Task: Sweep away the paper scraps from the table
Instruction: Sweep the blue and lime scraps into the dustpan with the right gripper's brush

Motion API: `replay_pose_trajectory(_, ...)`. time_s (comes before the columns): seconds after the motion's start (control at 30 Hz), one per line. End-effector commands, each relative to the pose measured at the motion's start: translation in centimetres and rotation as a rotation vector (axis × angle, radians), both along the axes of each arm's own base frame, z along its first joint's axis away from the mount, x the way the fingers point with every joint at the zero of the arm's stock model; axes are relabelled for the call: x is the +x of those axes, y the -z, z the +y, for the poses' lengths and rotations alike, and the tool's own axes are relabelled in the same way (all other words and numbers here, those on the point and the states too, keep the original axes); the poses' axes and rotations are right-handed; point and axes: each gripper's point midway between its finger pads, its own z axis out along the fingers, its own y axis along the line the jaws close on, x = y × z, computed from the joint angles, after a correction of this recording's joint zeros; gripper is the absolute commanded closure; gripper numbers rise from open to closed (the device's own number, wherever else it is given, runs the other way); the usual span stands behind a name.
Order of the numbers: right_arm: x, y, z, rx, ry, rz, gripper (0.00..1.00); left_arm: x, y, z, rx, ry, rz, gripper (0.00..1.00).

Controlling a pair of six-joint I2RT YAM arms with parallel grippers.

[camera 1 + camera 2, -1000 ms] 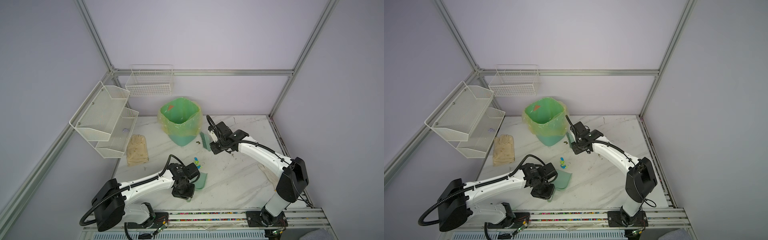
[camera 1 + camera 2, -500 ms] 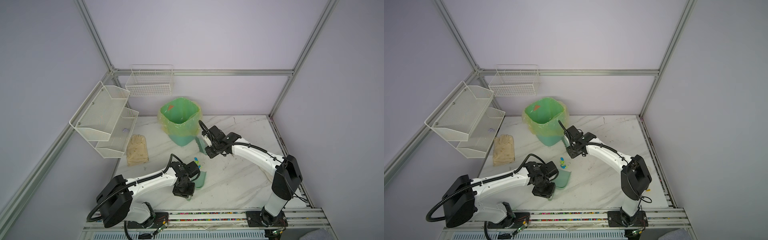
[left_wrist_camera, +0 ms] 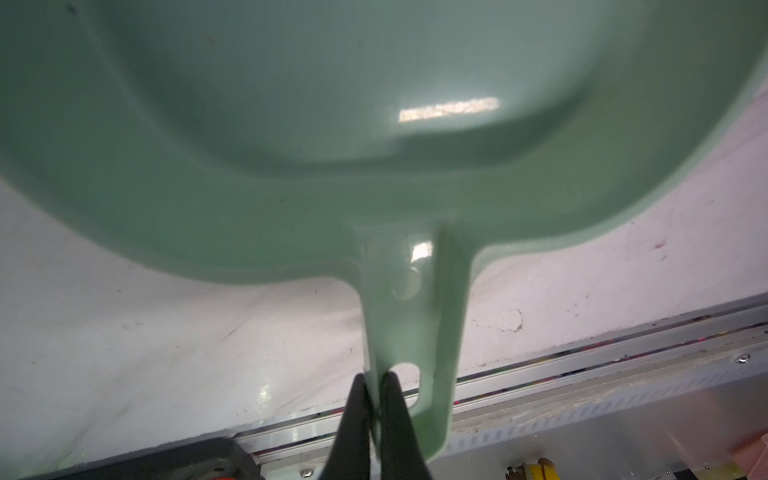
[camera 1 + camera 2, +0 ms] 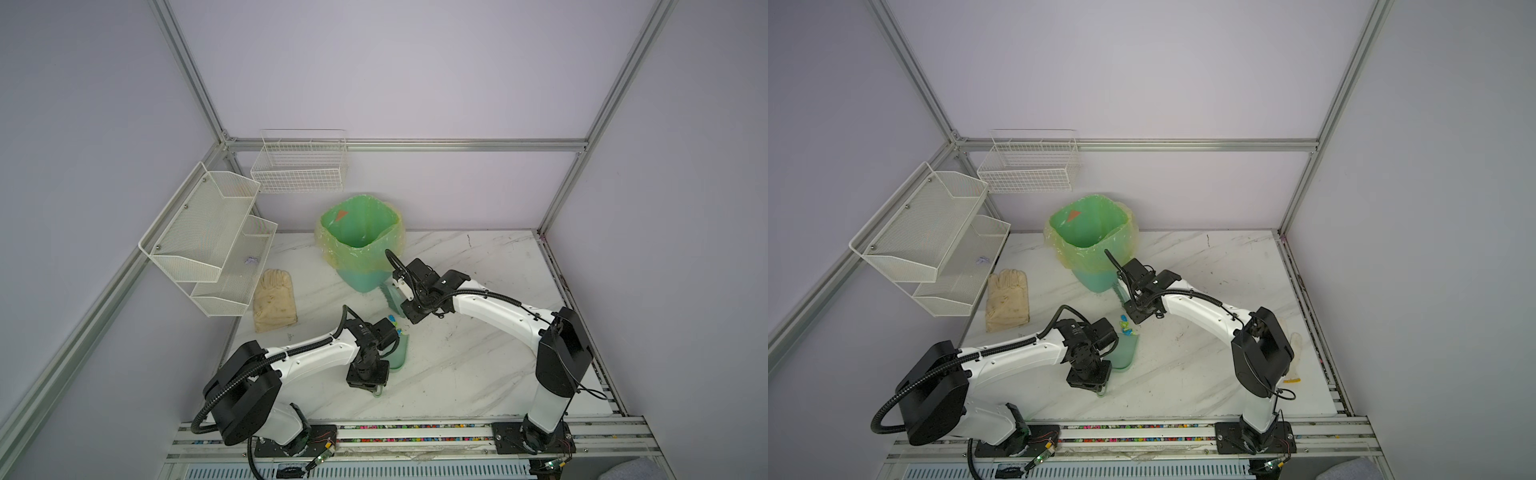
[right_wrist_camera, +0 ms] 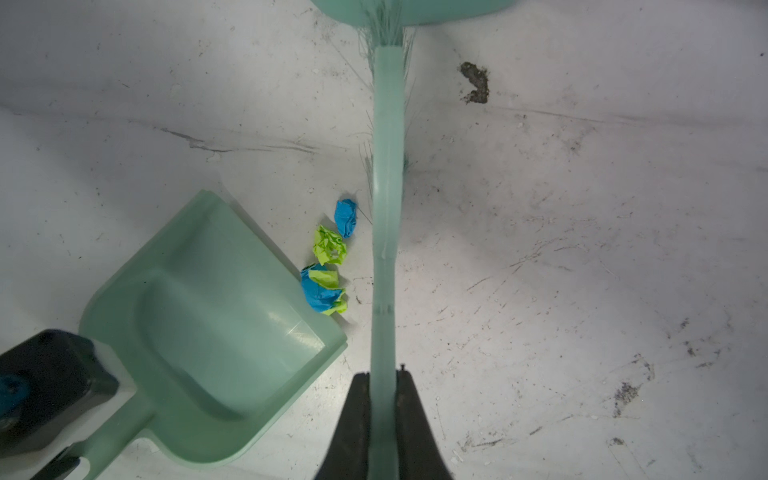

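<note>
Several blue and lime-green paper scraps lie in a short row on the white marbled table, between the open lip of the pale green dustpan and the teal brush. In both top views the paper scraps show just behind the dustpan. My left gripper is shut on the dustpan's handle. My right gripper is shut on the brush's handle, and the bristles point toward the bin. No scrap is inside the pan.
A green bin with a bag liner stands behind the brush. A beige glove lies at the left, under wire shelves. A dark speck sits beside the bristles. The aluminium rail runs along the front edge.
My right arm has carried the brush left and a little forward, toward the scraps and the dustpan. The left gripper and dustpan have barely moved.
</note>
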Motion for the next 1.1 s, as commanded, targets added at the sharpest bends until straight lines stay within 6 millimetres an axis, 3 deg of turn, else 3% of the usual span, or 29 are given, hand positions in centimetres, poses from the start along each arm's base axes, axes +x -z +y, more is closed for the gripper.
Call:
replay_pose_trajectory(0.0,-2.1,-0.3,-0.1,0.022,-0.021,0.028,1.0,0.1,0.5,0.1,-0.005,0.012,0.001,1.0)
replay_pose_trajectory(0.2,-6.3,-0.4,0.7,0.119,-0.058,0.092,1.0,0.3,0.5,0.4,0.007,0.017,-0.003,1.0)
replay_pose_trajectory(0.3,-8.2,-1.5,1.3,0.195,-0.091,0.101,1.0,0.5,0.6,0.4,0.011,0.02,-0.003,1.0)
replay_pose_trajectory(0.47,-9.8,-4.0,1.6,0.288,-0.105,0.1,1.0,0.5,0.6,0.5,0.017,0.037,0.004,1.0)
replay_pose_trajectory(0.67,-9.5,-5.2,0.7,0.301,-0.035,0.077,1.0,0.4,0.5,1.0,0.024,0.038,-0.001,1.0)
replay_pose_trajectory(1.07,-6.4,-6.8,-0.1,0.311,0.147,-0.016,1.0,0.4,0.3,1.4,0.021,0.045,-0.004,1.0)
